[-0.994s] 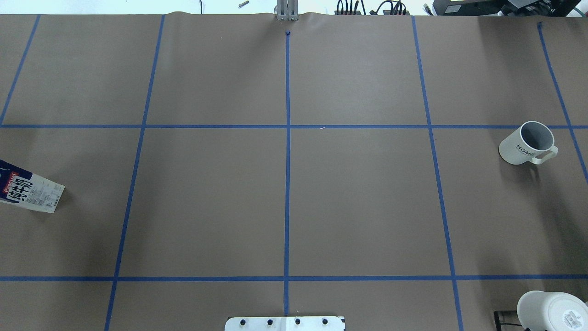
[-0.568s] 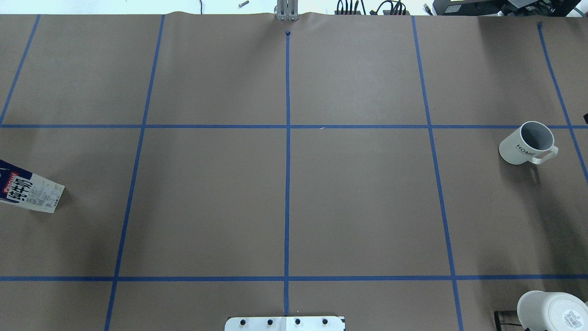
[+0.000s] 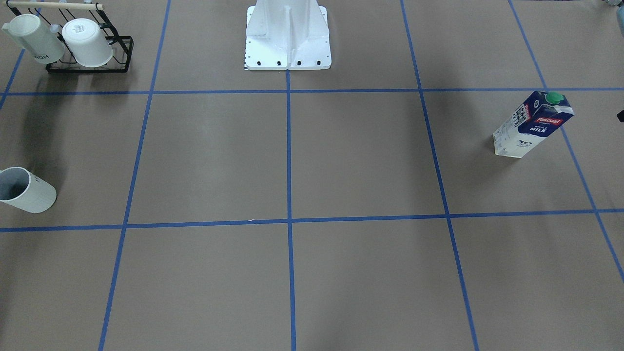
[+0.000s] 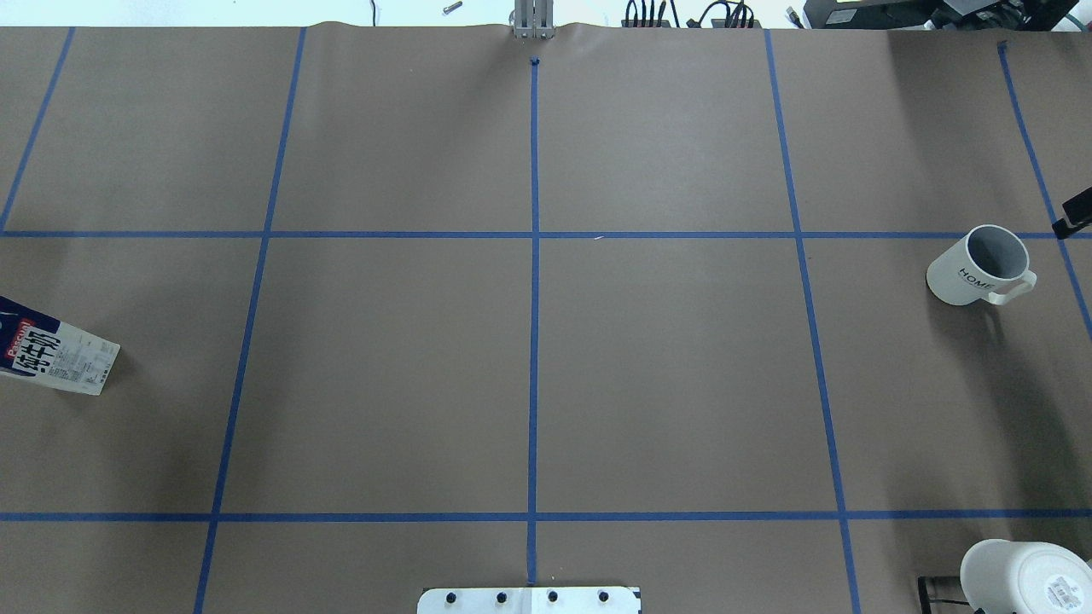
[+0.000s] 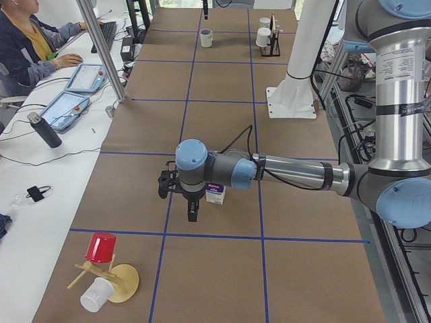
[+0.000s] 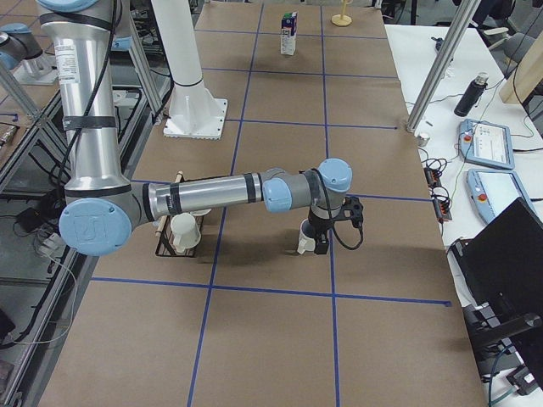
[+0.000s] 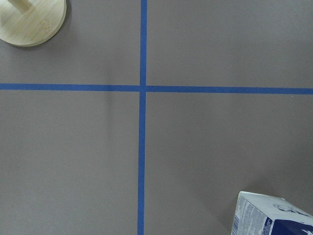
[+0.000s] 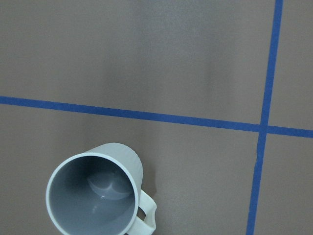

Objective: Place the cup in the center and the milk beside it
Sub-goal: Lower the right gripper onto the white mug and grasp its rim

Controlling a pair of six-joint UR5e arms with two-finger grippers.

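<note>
The cup (image 4: pixel 977 266) is a white mug with a grey inside, upright at the table's right end; "HOME" lettering shows on its side in the overhead view. It also shows in the front view (image 3: pixel 27 190) and the right wrist view (image 8: pixel 95 196). My right gripper (image 6: pixel 321 246) hovers close beside it; only a dark tip (image 4: pixel 1077 213) enters the overhead view. The milk (image 3: pixel 531 124) stands upright at the left end, with my left gripper (image 5: pixel 192 210) just beside it. Both grippers are empty, but I cannot tell whether either is open or closed. The center (image 4: pixel 533 375) holds nothing.
A black rack (image 3: pixel 87 48) with two white mugs stands near the robot's right side. The white base (image 3: pixel 287 39) is at the near edge. A wooden stand (image 5: pixel 101 269) with a red cup and a white cup sits past the milk. An operator's desk runs along the far side.
The dark tip of my right gripper has come further into the overhead view at the right edge, near the cup. The cup and milk have not moved.
</note>
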